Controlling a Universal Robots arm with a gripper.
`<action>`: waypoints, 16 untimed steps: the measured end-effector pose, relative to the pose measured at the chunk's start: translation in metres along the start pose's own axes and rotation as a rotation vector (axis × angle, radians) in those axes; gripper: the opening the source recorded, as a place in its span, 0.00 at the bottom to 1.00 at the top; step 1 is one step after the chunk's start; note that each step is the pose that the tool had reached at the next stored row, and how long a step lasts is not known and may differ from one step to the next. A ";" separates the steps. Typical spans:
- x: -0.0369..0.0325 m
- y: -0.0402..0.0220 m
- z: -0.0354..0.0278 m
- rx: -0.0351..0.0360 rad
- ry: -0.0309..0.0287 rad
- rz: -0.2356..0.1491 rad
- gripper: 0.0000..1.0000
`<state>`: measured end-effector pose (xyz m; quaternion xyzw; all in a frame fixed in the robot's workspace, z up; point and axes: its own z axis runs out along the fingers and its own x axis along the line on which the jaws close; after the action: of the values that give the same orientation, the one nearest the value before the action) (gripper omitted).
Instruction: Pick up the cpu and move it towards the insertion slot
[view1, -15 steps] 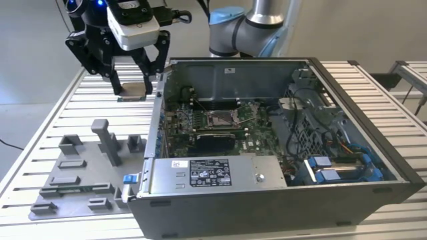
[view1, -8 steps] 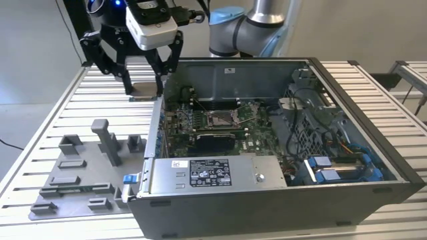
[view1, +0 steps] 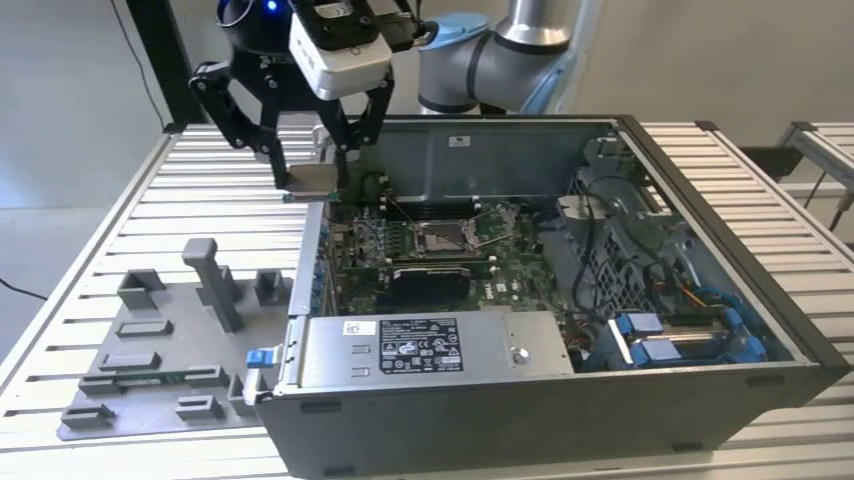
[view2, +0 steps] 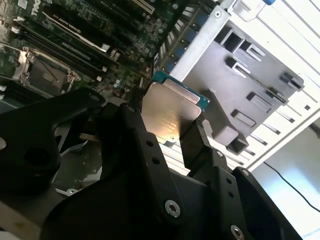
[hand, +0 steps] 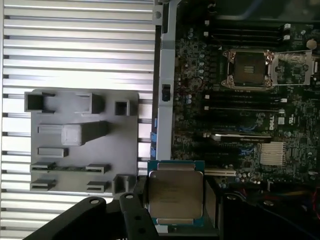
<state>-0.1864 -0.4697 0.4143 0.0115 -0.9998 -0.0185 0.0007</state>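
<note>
Pincer (hand: 175, 206) clasping cpu (hand: 175, 194) between fingertips, above case wall (hand: 164, 75), insertion slot (hand: 249, 69) apart

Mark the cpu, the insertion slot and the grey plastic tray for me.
cpu (hand: 175, 196): first wrist view, centre of its metal lid.
insertion slot (hand: 248, 67): first wrist view, dull centre of the socket.
grey plastic tray (hand: 122, 145): first wrist view, bare flat part.

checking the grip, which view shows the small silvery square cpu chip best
The first wrist view: the small silvery square cpu chip faces the camera flat-on, nearly its whole top visible in the black gripper. The second wrist view shows it tilted, partly behind a finger; the exterior view, as a small pale square.
</note>
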 end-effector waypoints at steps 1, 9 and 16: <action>-0.0023 0.0000 0.0000 0.0000 0.0000 0.000 0.00; -0.0205 -0.0005 0.0000 0.0000 0.0000 0.000 0.00; -0.0346 -0.0008 -0.0001 0.0000 0.0000 0.000 0.00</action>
<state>-0.1518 -0.4697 0.4143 0.0115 -0.9998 -0.0185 0.0007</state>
